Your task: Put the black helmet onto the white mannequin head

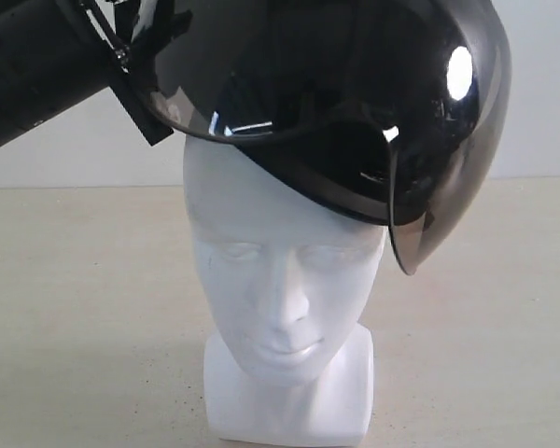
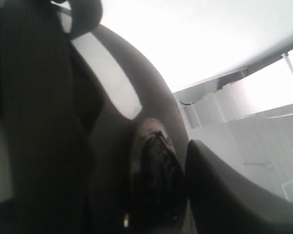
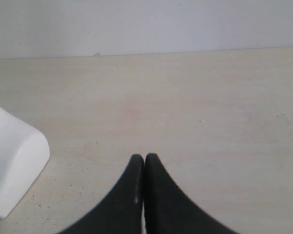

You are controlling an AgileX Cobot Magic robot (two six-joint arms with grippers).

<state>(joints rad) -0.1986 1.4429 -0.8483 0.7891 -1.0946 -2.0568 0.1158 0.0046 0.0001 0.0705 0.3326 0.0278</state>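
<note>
The left claw comes in above the counter's left side. Its dark fingers are clamped over the rim of the black helmet, one finger lying as a slanted bar across the outside of the edge. The arm behind it is cut off by the frame. The left wrist view is blurred and about half dark. Only padded lining, a pale strap or label, and bright background beyond the helmet's edge can be made out, so the grip itself cannot be read there. The helmet hangs tilted over the crown of the white mannequin head, covering its top. Whether it rests on the scalp or sits just above it cannot be told. Its top is cropped, and the smoky visor droops past the head toward the counter's right edge. The head stands upright, well forward of the counter's far edge, face toward the camera, with the foot of its neck base just in view. The right claw is pressed fully together, tips touching and holding nothing. It sits low over bare counter near a corner of the white base. It does not appear in the exterior view.
</note>
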